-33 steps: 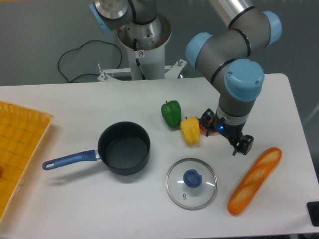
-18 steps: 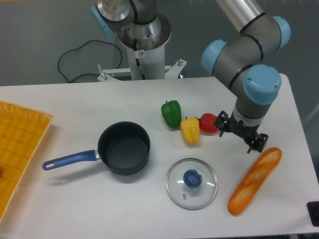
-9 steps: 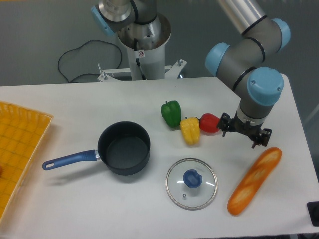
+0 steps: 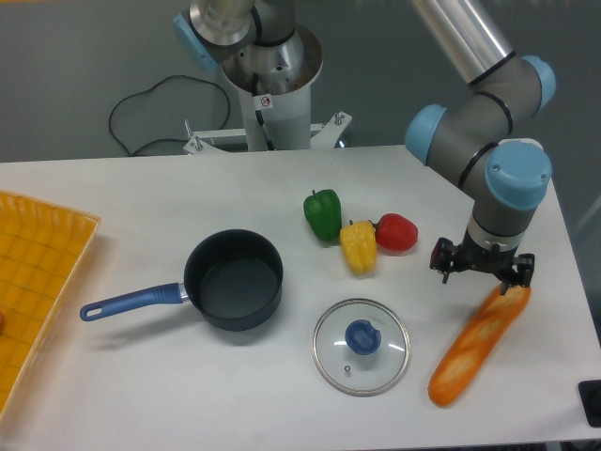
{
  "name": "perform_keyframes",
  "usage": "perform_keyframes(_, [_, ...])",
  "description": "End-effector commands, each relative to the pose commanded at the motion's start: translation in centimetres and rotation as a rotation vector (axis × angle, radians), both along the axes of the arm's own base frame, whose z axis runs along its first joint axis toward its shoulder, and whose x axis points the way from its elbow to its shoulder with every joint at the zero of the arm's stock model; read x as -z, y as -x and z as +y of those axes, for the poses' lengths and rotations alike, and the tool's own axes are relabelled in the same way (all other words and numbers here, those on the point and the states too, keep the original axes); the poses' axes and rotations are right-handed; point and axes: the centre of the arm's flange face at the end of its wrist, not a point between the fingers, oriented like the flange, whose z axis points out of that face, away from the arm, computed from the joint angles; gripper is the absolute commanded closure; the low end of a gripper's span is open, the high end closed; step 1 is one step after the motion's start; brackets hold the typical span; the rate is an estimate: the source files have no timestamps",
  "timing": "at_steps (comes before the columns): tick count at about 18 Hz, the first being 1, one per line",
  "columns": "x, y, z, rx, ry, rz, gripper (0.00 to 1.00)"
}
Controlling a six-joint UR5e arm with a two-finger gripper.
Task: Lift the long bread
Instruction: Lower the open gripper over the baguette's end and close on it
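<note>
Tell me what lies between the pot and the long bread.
In the camera view, the glass lid lies flat on the table between the pot and the long bread, touching neither.

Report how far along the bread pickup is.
Done: the gripper has travelled from beside the peppers to above the upper end of the long bread. In hand: it hovers there with fingers apart, lining up. Left: descend, close on the loaf and lift; the bread lies flat on the table, ungrasped.
</note>
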Motion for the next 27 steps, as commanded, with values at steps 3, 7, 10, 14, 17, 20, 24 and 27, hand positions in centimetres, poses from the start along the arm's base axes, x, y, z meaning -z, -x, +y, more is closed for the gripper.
perform_keyframes(3, [0.9,1.2,0.2,0.028,0.009,0.009,0.00])
perform_keyframes(7, [2.7,2.1,-0.9,0.128,0.026,0.002,0.00])
perform_keyframes(10, [3.3,2.4,-1.4,0.144,0.030,-0.004,0.00])
perform_keyframes(14, [3.7,2.6,-1.3,0.144,0.027,0.008,0.00])
perform_keyframes(17, [4.5,2.8,-1.3,0.171,0.033,0.003,0.00])
perform_keyframes(20, [5.0,3.1,-1.1,0.180,0.031,0.023,0.00])
perform_keyframes(24, [6.1,3.1,-0.9,0.181,0.046,0.046,0.13])
perform_keyframes(27, [6.2,3.0,-0.9,0.184,0.060,0.048,0.23])
